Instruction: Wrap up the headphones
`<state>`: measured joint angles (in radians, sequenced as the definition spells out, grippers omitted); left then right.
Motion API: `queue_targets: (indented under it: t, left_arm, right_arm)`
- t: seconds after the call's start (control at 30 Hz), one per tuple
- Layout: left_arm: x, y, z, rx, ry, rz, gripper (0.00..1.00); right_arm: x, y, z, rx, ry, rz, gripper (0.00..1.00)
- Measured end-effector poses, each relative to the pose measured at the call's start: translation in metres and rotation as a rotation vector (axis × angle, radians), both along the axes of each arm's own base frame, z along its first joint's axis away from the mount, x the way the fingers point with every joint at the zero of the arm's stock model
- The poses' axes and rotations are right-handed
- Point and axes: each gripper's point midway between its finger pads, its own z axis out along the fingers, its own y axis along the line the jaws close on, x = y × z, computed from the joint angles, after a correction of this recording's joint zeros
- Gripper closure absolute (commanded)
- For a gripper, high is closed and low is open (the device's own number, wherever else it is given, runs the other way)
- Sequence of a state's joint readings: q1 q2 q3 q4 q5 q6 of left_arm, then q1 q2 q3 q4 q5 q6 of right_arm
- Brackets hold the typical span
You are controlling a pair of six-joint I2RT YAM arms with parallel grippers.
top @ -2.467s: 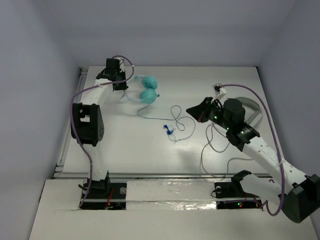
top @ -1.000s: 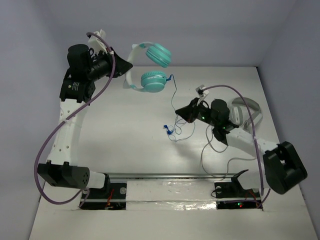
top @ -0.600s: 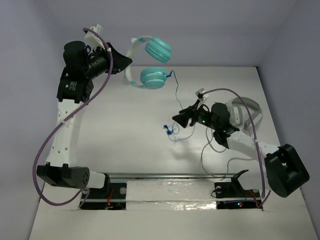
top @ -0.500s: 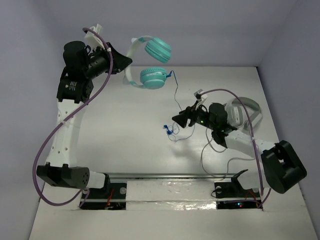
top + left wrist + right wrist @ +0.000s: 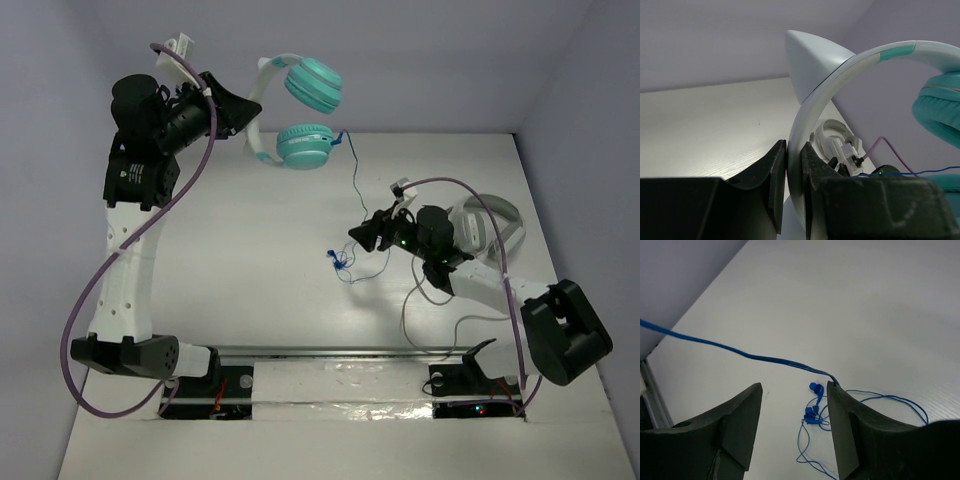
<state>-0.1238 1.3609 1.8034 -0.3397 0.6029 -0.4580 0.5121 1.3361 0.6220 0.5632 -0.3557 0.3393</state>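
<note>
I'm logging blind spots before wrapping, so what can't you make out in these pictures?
Left wrist: earcups of the headphones run off the right edge; the left gripper covers the clamped headband stretch.
Right wrist: the blue cord passes behind a finger of the right gripper; contact unclear.
Top: the right arm partly hides the grey-white headphones.

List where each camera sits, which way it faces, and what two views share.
Top external: above and behind the bases, looking down on the white table; the left arm and right arm show.
Left wrist: held high, looking along the left claw, shut on the teal over-ear headphones with a white headband.
Right wrist: low over the table, looking down past the open right claw at the thin blue cord.
Shared: the cord shows in top and right wrist views.
</note>
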Motion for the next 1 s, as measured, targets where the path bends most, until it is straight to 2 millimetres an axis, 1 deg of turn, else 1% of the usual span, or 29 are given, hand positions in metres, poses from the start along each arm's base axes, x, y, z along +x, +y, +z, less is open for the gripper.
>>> queue_targets:
  t: [0.07, 0.1, 0.13, 0.23, 0.3, 0.37, 0.43, 0.47, 0.53, 0.6, 0.67, 0.73, 0.9, 0.93, 1.0]
  left_arm:
    - [-0.001, 0.0, 0.001, -0.003, 0.001, 0.0, 1.0]
    - [-0.001, 0.0, 0.002, -0.003, -0.001, 0.0, 1.0]
    - [-0.001, 0.0, 0.003, -0.004, -0.003, 0.001, 1.0]
    - [-0.003, 0.002, 0.009, -0.004, -0.011, 0.01, 1.0]
    - [-0.005, 0.003, 0.015, -0.006, -0.026, 0.015, 1.0]
    - [-0.006, 0.003, 0.021, -0.008, -0.04, 0.019, 1.0]
    - [-0.008, 0.004, 0.026, -0.01, -0.053, 0.021, 1.0]
    - [-0.008, 0.004, 0.027, -0.01, -0.056, 0.021, 1.0]
    - [-0.009, 0.004, 0.031, -0.012, -0.065, 0.021, 1.0]
    - [-0.01, 0.004, 0.033, -0.012, -0.069, 0.021, 1.0]
    - [-0.011, 0.004, 0.035, -0.013, -0.072, 0.021, 1.0]
    - [-0.012, 0.004, 0.038, -0.014, -0.079, 0.021, 1.0]
    - [-0.015, 0.004, 0.047, -0.023, -0.096, 0.017, 1.0]
    - [-0.016, 0.004, 0.05, -0.026, -0.1, 0.015, 1.0]
    - [-0.015, 0.003, 0.051, -0.031, -0.101, 0.012, 1.0]
  right_arm:
    - [0.004, -0.002, -0.011, -0.019, 0.023, -0.02, 0.41]
    - [0.005, -0.003, -0.015, -0.028, 0.032, -0.03, 0.46]
    - [0.006, -0.004, -0.018, -0.034, 0.041, -0.038, 0.59]
    - [0.006, -0.006, -0.018, -0.037, 0.043, -0.048, 0.71]
    - [0.004, -0.007, -0.011, -0.026, 0.033, -0.05, 0.7]
    - [0.001, -0.01, -0.002, -0.01, 0.012, -0.061, 0.54]
    - [-0.001, -0.012, 0.005, 0.003, 0.0, -0.066, 0.43]
    - [-0.001, -0.012, 0.005, 0.003, -0.003, -0.064, 0.41]
    - [0.0, -0.01, -0.002, -0.009, 0.011, -0.056, 0.37]
    - [0.003, -0.008, -0.016, -0.027, 0.043, -0.058, 0.35]
    - [0.005, -0.008, -0.031, -0.051, 0.076, -0.061, 0.35]
    - [0.007, -0.009, -0.04, -0.064, 0.093, -0.068, 0.37]
    - [0.016, -0.005, -0.046, -0.058, 0.089, -0.077, 0.39]
    - [0.019, -0.003, -0.047, -0.056, 0.085, -0.078, 0.45]
    - [0.025, 0.0, -0.048, -0.048, 0.082, -0.08, 0.61]
